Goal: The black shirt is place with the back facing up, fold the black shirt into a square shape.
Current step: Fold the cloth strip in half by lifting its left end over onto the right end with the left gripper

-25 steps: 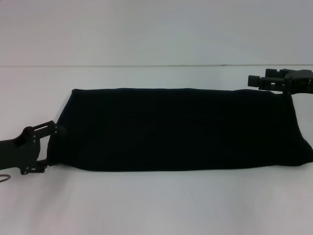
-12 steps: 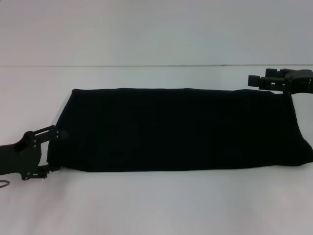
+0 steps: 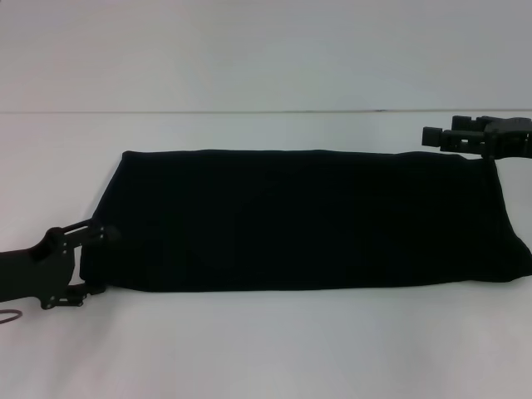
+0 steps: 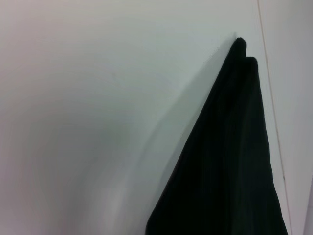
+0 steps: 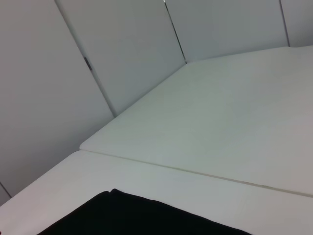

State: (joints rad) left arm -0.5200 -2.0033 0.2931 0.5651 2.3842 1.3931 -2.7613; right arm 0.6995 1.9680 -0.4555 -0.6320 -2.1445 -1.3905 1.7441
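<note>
The black shirt (image 3: 307,218) lies flat on the white table (image 3: 266,349) as a long folded band running left to right, with no lettering showing. My left gripper (image 3: 95,262) is open at the band's left end, one finger about midway along that short edge and one at the near corner. My right gripper (image 3: 435,137) hovers at the band's far right corner. In the left wrist view the shirt (image 4: 230,161) shows as a dark wedge tapering to a corner. The right wrist view catches only an edge of the shirt (image 5: 137,218).
A seam between table sections (image 3: 249,111) runs across behind the shirt. White wall panels (image 5: 122,58) stand beyond the table. Bare tabletop lies in front of and behind the band.
My left gripper has shifted a little toward the near side along the shirt's left end, still open. The right arm and the shirt have not moved.
</note>
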